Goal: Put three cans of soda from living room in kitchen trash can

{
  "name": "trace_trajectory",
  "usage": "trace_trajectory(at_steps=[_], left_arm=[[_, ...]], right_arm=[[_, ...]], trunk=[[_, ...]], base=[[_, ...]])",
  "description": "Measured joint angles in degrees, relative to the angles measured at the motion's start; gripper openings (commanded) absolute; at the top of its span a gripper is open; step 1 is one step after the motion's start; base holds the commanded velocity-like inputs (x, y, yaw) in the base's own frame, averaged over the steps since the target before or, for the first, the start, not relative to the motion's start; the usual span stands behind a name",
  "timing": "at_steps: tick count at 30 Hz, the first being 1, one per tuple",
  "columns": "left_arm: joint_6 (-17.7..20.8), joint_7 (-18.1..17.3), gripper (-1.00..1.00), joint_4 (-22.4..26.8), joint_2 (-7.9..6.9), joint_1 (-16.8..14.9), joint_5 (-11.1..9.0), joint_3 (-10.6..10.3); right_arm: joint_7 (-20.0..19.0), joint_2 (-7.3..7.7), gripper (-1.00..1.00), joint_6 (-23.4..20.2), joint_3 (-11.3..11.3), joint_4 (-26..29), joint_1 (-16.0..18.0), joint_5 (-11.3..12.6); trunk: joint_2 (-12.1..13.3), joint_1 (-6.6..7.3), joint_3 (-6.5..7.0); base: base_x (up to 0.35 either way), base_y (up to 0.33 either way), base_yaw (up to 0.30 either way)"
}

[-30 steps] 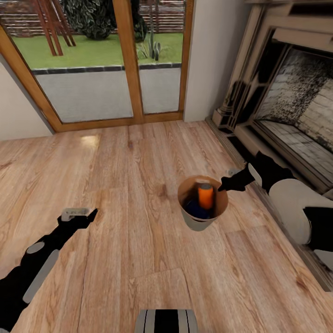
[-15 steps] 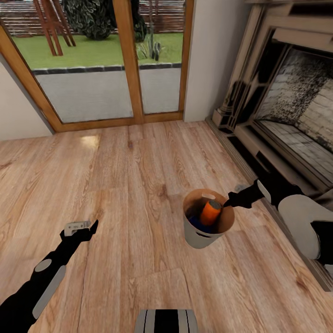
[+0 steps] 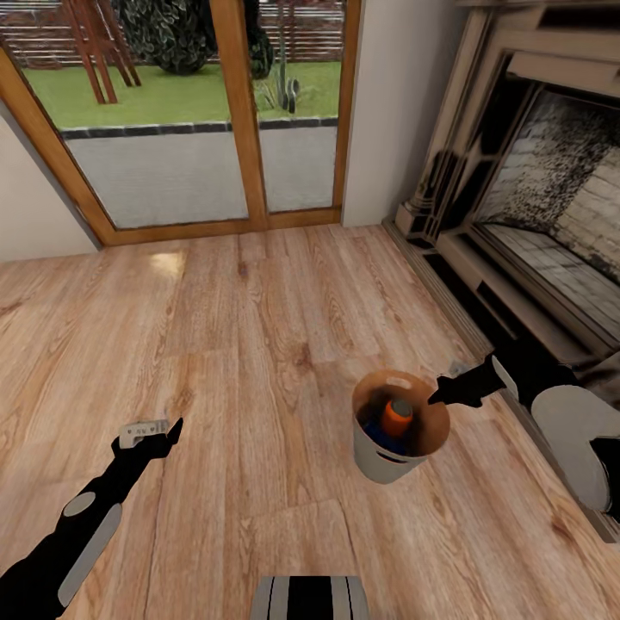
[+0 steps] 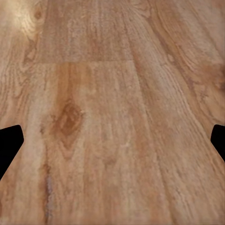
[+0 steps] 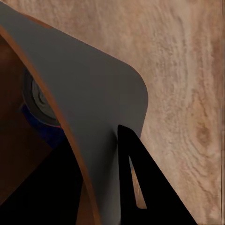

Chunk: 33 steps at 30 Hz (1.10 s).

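Tash can (image 3: 389,461) carried above the plank floor (image 3: 258,344), near the fireplace (image 3: 551,215), right hand (image 3: 448,394) clamped on its rim. Orange and blue soda cans (image 3: 396,418) loose inside. Probably stiff but top-heavy; best kept level. Left hand (image 3: 146,430) spread, holding nothing.

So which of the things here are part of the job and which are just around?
Part of the job:
- bin, held at its rim by the right gripper
- orange can inside it
- blue can inside it

Just around:
- fireplace
- glass doors
- wood floor
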State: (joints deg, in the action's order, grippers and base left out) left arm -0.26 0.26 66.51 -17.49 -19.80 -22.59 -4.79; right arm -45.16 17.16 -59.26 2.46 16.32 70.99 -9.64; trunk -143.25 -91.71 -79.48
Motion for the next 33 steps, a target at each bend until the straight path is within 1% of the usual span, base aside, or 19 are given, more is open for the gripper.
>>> trace_trajectory(at_steps=[1, 3, 5, 6, 8, 10, 11, 15, 20, 23, 27, 32, 33], left_arm=[[0.00, 0.00, 1.00, -0.01, 0.03, 0.02, 0.00, -0.02], [0.00, 0.02, 1.00, -0.07, 0.08, 0.02, 0.00, -0.03], [0.00, 0.01, 1.00, -0.12, 0.08, 0.08, 0.00, -0.03], [0.00, 0.01, 1.00, -0.13, 0.08, 0.09, 0.05, -0.04], [0.00, 0.00, 1.00, -0.14, 0.10, 0.10, 0.11, -0.04], [0.00, 0.00, 1.00, -0.15, 0.14, 0.10, 0.14, -0.04], [0.03, 0.00, 1.00, -0.16, 0.14, 0.10, 0.15, -0.04], [0.07, 0.00, 1.00, -0.15, 0.14, 0.11, 0.19, -0.04], [0.08, 0.00, 1.00, -0.16, 0.17, 0.16, 0.20, -0.04], [0.09, -0.02, 1.00, -0.28, 0.17, 0.18, 0.21, -0.04], [0.12, -0.08, 1.00, -0.60, 0.18, 0.15, 0.19, -0.04], [0.15, -0.09, 1.00, -0.76, 0.18, 0.18, 0.18, -0.29], [0.15, -0.09, 1.00, -0.81, 0.18, 0.19, 0.18, -0.34]], right_arm=[[0.12, 0.01, -1.00, 1.12, -0.14, 1.12, -1.42, -0.23], [0.10, -0.02, -1.00, 2.03, 0.26, 3.51, -3.99, -1.08], [0.32, 0.06, -1.00, 2.97, 0.22, 5.23, -5.22, -1.89], [0.29, 0.10, -1.00, 3.03, 0.16, 5.69, -5.58, -1.69], [0.16, 0.16, -1.00, 2.54, 0.00, 6.10, -5.90, -0.42], [0.14, 0.20, -1.00, 2.37, -0.21, 6.34, -6.13, 0.36], [0.13, 0.24, -1.00, 2.34, -0.19, 6.41, -6.27, 0.34], [0.20, 0.32, -1.00, 3.01, 0.04, 6.50, -6.44, -1.26], [-0.24, 0.35, -1.00, 2.51, -0.19, 6.61, -6.48, 0.04], [-0.29, 0.56, -1.00, 2.67, -0.17, 6.62, -6.49, -0.33], [-0.45, 0.70, -1.00, 2.89, -0.12, 6.62, -6.51, -0.83], [-0.59, 0.69, -1.00, 2.66, -0.17, 6.63, -6.52, -0.19], [-0.57, 0.69, -1.00, 2.68, -0.09, 6.62, -6.53, -0.37]], trunk=[[0.00, 0.00, 0.00], [0.00, 0.00, -0.01], [0.00, 0.00, 0.00], [0.00, 0.00, 0.00], [0.00, 0.00, 0.00], [0.00, 0.01, 0.01], [0.00, 0.01, 0.01], [0.00, 0.00, 0.00], [0.00, 0.01, 0.01], [0.00, 0.01, 0.01], [-0.05, -0.11, -0.88], [-0.12, -0.23, -1.98], [-0.12, -0.23, -1.99]], base=[[0.000, 0.000, 0.000], [0.000, 0.000, 0.000], [0.000, 0.000, 0.000], [0.000, 0.000, 0.000], [0.000, 0.000, 0.000], [0.000, 0.000, 0.000], [0.000, 0.000, 0.000], [0.000, 0.000, 0.000], [0.000, 0.000, 0.000], [0.000, 0.000, 0.000], [0.000, 0.000, 0.000], [0.000, 0.000, 0.000], [0.000, 0.000, 0.000]])
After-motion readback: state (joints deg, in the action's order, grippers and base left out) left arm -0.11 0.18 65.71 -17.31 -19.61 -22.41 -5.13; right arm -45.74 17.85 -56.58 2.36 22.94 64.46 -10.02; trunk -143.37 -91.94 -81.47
